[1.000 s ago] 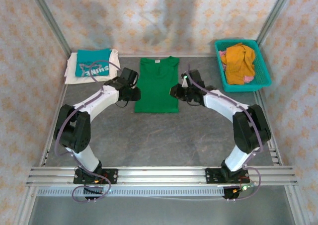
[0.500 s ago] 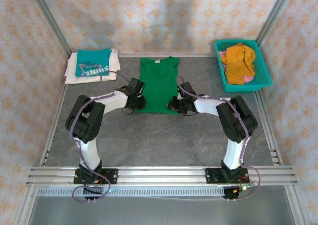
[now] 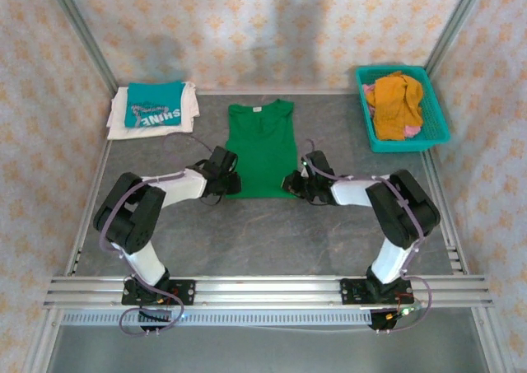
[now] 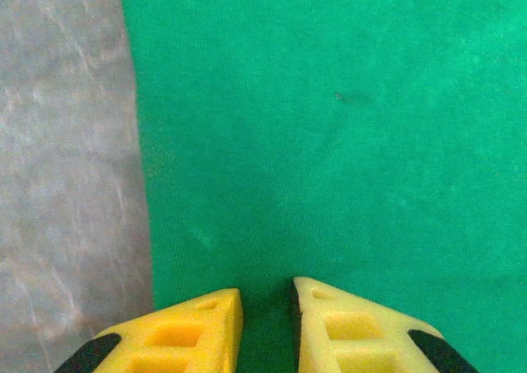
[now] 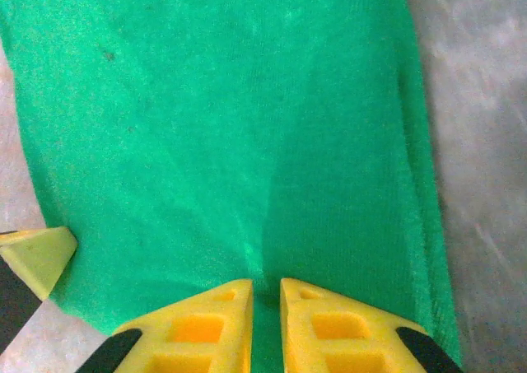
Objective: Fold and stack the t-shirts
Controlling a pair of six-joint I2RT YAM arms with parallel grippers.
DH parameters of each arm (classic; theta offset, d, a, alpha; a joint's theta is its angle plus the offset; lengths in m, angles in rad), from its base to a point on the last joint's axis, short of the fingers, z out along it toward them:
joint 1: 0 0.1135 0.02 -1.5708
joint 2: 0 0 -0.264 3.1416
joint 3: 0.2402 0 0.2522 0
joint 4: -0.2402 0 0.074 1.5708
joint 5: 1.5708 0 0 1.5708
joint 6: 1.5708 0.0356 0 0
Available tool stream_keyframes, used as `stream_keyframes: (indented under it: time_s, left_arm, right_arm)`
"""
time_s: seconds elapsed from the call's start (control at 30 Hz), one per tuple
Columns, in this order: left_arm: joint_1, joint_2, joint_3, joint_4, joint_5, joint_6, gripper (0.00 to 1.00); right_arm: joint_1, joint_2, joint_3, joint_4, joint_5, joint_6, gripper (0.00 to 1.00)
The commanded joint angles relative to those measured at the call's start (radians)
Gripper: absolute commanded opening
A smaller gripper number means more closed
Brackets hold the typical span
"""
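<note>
Work sits at the near hem of the green t-shirt [image 3: 262,146], which lies flat on the grey table [image 3: 272,233], a long narrow strip running from the middle toward 12 o'clock with its neckline at the far end. The left gripper [image 3: 229,182] is at the hem's 7 o'clock corner. Its yellow fingers [image 4: 185,332] are drawn almost together, with a sliver of green cloth between them. The right gripper [image 3: 296,184] is at the 5 o'clock corner, and its fingers [image 5: 338,328] are likewise nearly closed on the cloth.

I judge this to be a drag of the flat t-shirt toward 6 o'clock, with both corners gripped. The next move calls for pulling the hem evenly a little further toward 6 o'clock before letting it go, keeping the two hands level so the strip does not skew.

Farther off, at about 10 o'clock, the teal t-shirt [image 3: 154,108] lies folded on top of the white t-shirt [image 3: 119,119], well apart from the green one. At 2 o'clock a teal basket [image 3: 408,146] holds an orange cloth [image 3: 395,101].
</note>
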Motion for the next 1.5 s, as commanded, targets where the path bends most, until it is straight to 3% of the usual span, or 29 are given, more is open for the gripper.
stream_keyframes:
  time_s: [0.0,0.13,0.3,0.37,0.43,0.53,0.6,0.77,1.03,1.2,1.47]
  left_arm:
    - [-0.029,-0.037,-0.093,-0.150,0.006,-0.090,0.24]
    - [-0.054,-0.143,-0.152,-0.193,-0.012,-0.130,0.24]
    - [-0.052,-0.286,-0.091,-0.305,-0.076,-0.099,0.27]
    - [-0.049,-0.364,-0.063,-0.322,-0.092,-0.096,0.30]
    - [-0.036,-0.437,-0.072,-0.294,-0.064,-0.106,0.36]
    - [0.028,-0.492,-0.138,-0.215,0.076,-0.154,0.40]
    - [0.059,-0.490,-0.181,-0.194,0.146,-0.176,0.41]
    - [0.054,-0.440,-0.204,-0.243,0.185,-0.169,0.44]
    - [0.028,-0.371,-0.247,-0.128,0.207,-0.199,0.48]
    - [-0.028,-0.323,-0.230,-0.137,0.177,-0.187,0.47]
    - [-0.036,-0.267,-0.241,-0.088,0.162,-0.184,0.42]
  right_arm:
    - [0.017,-0.054,-0.137,0.002,-0.007,0.091,0.17]
    - [0.021,-0.178,-0.207,-0.024,-0.005,0.101,0.19]
    - [0.022,-0.320,-0.134,-0.149,0.010,0.025,0.25]
    - [0.022,-0.399,-0.108,-0.188,0.049,0.002,0.32]
    - [0.020,-0.455,-0.097,-0.232,0.109,-0.012,0.36]
    - [-0.005,-0.494,-0.136,-0.239,0.155,-0.003,0.39]
    - [-0.032,-0.497,-0.175,-0.210,0.149,0.029,0.40]
    - [-0.052,-0.478,-0.233,-0.156,0.147,0.051,0.42]
    - [-0.053,-0.409,-0.222,-0.104,0.121,0.055,0.42]
    - [-0.053,-0.401,-0.230,-0.087,0.135,0.057,0.42]
    - [-0.052,-0.394,-0.250,-0.044,0.122,0.070,0.42]
